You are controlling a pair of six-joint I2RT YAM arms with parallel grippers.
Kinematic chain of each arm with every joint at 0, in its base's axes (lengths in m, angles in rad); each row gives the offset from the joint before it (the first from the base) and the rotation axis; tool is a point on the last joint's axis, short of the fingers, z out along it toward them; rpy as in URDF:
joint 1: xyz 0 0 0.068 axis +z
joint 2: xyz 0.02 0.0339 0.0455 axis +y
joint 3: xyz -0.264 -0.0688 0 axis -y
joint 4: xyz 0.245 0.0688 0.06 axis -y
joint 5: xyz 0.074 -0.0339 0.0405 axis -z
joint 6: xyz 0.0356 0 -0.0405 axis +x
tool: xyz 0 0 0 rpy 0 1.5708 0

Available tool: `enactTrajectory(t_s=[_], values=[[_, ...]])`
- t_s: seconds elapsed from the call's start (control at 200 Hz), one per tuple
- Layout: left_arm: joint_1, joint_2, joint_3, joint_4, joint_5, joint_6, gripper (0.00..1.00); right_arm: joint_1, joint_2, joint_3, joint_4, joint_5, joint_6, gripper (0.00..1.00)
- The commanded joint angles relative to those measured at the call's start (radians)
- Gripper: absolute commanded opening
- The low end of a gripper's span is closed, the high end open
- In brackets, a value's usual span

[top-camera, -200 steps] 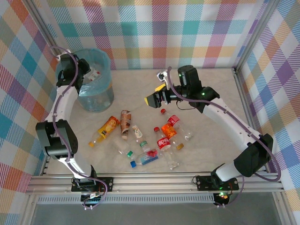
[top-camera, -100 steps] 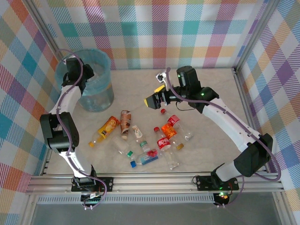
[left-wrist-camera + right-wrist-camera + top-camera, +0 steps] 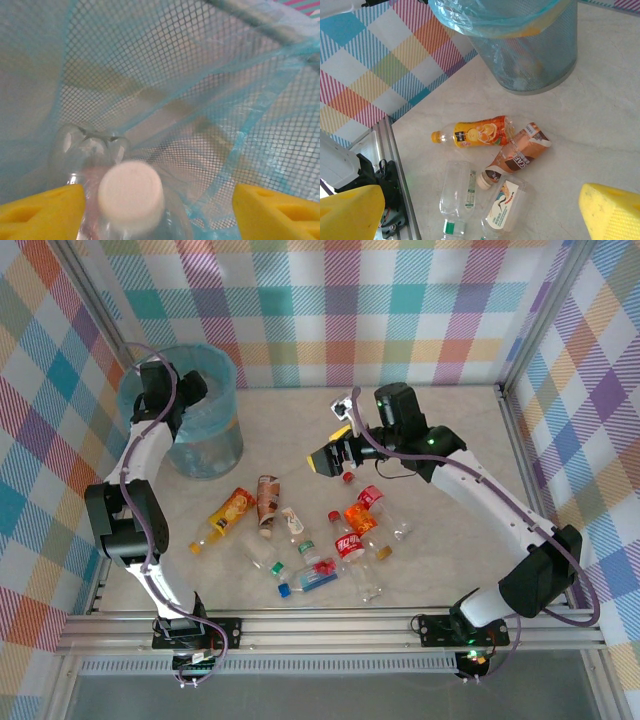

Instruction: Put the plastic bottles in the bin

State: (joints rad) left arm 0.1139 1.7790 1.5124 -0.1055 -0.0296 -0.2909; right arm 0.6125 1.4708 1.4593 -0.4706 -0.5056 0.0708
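My left gripper [image 3: 186, 390] hangs over the bin [image 3: 210, 445], a mesh bucket lined with a light blue bag. In the left wrist view its yellow fingers [image 3: 47, 210] stand wide apart, gripper [image 3: 159, 212] open. A clear bottle with a white cap [image 3: 131, 195] sits blurred between them inside the bin wall [image 3: 200, 75], close to the left finger. Several plastic bottles [image 3: 300, 535] lie on the table. My right gripper [image 3: 326, 456] hovers open above them, over an orange-label bottle [image 3: 475, 132], a brown-label bottle [image 3: 520, 155] and a clear bottle [image 3: 457, 192].
The bin [image 3: 530, 55] stands at the far left by the checked wall. A red-label bottle [image 3: 349, 543] and an orange-capped one [image 3: 358, 517] lie right of centre. The metal frame rail [image 3: 330, 625] runs along the near edge. Bare tabletop [image 3: 460, 440] stretches at the far right.
My left arm swung further over the bin with the bottle, then its fingers opened wide and the bottle came loose. The right gripper drifted slightly toward the bottles, still open.
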Motion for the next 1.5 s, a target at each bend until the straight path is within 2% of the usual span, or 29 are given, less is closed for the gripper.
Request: enactTrajectory(t_s=[0.0,0.195,0.44,0.57,0.7,0.875,0.975,1.06,1.26,1.34,1.495], values=[[0.007,-0.114,0.047,-0.030,-0.045,-0.007,0.80,0.007,-0.018,0.038,-0.007,0.004,-0.011,1.00],[0.007,-0.235,0.082,-0.102,-0.090,-0.029,0.80,0.007,-0.029,0.046,-0.044,0.096,0.005,1.00],[-0.008,-0.375,0.069,-0.233,-0.101,-0.032,0.80,0.001,-0.011,0.050,-0.209,0.291,0.024,1.00],[-0.066,-0.465,0.011,-0.260,-0.080,-0.006,0.80,-0.036,-0.012,-0.018,-0.268,0.377,0.037,1.00],[-0.188,-0.547,-0.056,-0.286,-0.055,0.050,0.80,-0.109,0.003,-0.092,-0.321,0.438,0.038,1.00],[-0.361,-0.615,-0.133,-0.333,0.012,0.132,0.81,-0.183,0.008,-0.221,-0.311,0.421,0.055,1.00],[-0.419,-0.633,-0.181,-0.356,0.113,0.134,0.81,-0.187,0.028,-0.285,-0.286,0.407,0.053,1.00],[-0.457,-0.640,-0.206,-0.374,0.152,0.133,0.81,-0.191,0.057,-0.324,-0.261,0.402,0.067,0.97],[-0.479,-0.614,-0.288,-0.350,0.189,0.015,0.81,-0.200,0.106,-0.391,-0.171,0.397,0.112,0.88],[-0.489,-0.596,-0.300,-0.352,0.215,-0.004,0.81,-0.200,0.127,-0.401,-0.159,0.407,0.113,0.87],[-0.502,-0.581,-0.317,-0.352,0.197,-0.013,0.81,-0.205,0.169,-0.415,-0.135,0.429,0.108,0.86]])
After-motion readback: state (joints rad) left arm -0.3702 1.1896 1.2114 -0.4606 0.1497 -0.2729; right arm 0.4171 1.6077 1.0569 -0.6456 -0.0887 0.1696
